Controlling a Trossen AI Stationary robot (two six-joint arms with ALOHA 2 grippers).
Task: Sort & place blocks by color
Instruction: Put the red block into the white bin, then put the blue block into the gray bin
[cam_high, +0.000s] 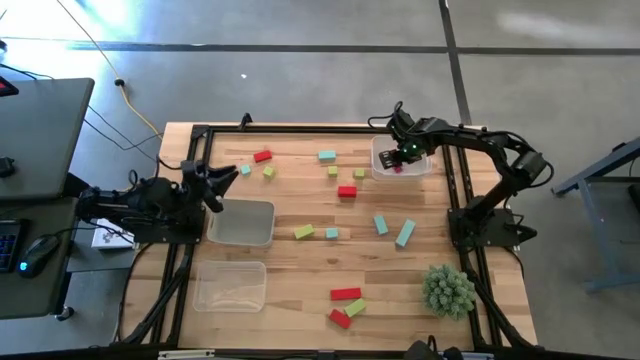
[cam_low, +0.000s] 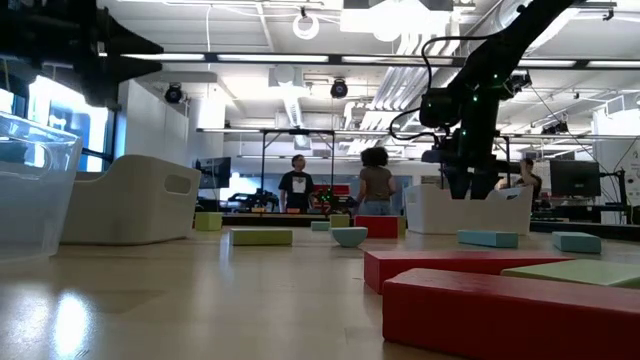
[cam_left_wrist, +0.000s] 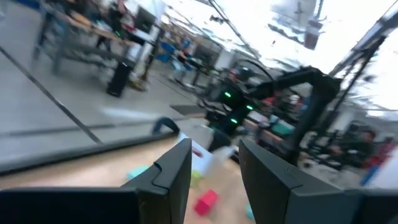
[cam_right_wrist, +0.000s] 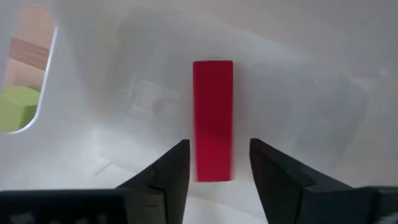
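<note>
Right wrist view first, and it's the one that matters: the right gripper (cam_right_wrist: 214, 167) hangs inside the far clear tray (cam_right_wrist: 298, 81) with its two dark fingers apart, and the red bar (cam_right_wrist: 212, 118) lies on the tray floor between and just ahead of them. The bar's long axis runs straight away from the wrist, in line with the fingers, and daylight shows on both sides of it, so the fingers look to have let go rather than to be clamping. Judging from that, a straight lift should clear the bar without dragging it; a sideways exit could nudge it. Just outside the tray wall sits a yellow-green block (cam_right_wrist: 17, 107) on the bare wood.

From overhead, the right gripper (cam_high: 408, 150) sits over that tray (cam_high: 425, 168) at the table's far right, a spot of red showing beneath it. Nearest loose piece out there is a yellow-green block (cam_high: 347, 190), just beside the tray toward the table's middle, well within the right arm's reach.

Across the table, the left gripper (cam_high: 222, 175) is moving just beyond the grey tray's far edge, fingers held a little apart with nothing between them. The teal block (cam_high: 263, 156) near it is the left arm's closest piece
</note>
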